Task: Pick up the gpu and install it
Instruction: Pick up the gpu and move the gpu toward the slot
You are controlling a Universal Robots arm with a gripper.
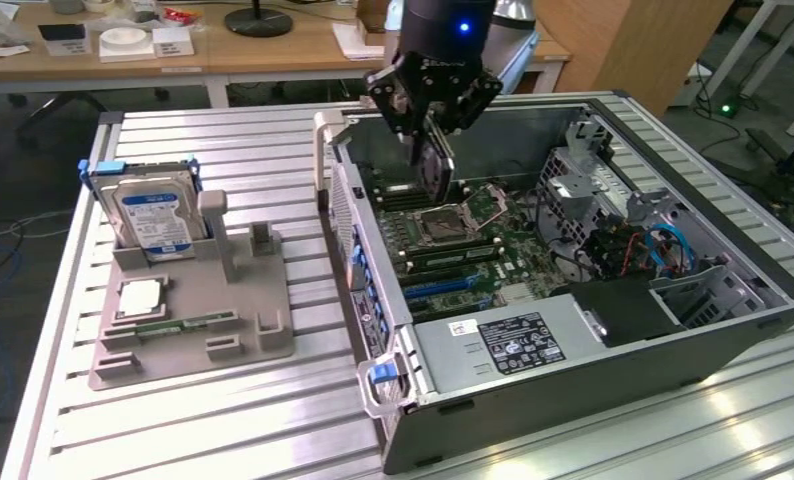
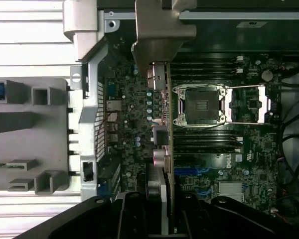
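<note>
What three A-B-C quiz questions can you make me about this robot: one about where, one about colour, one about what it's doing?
1. Where is the card? A over the open computer B on the floor C inside a box
2. What colour is the hard drive's label? A red B blue C yellow
3. The gripper is: A open and empty B shut on the card C shut on the hard drive

Answers: 1 A, it hangs above the computer's insides. 2 B, blue print covers its face. 3 B, it clamps the card's top edge.
</note>
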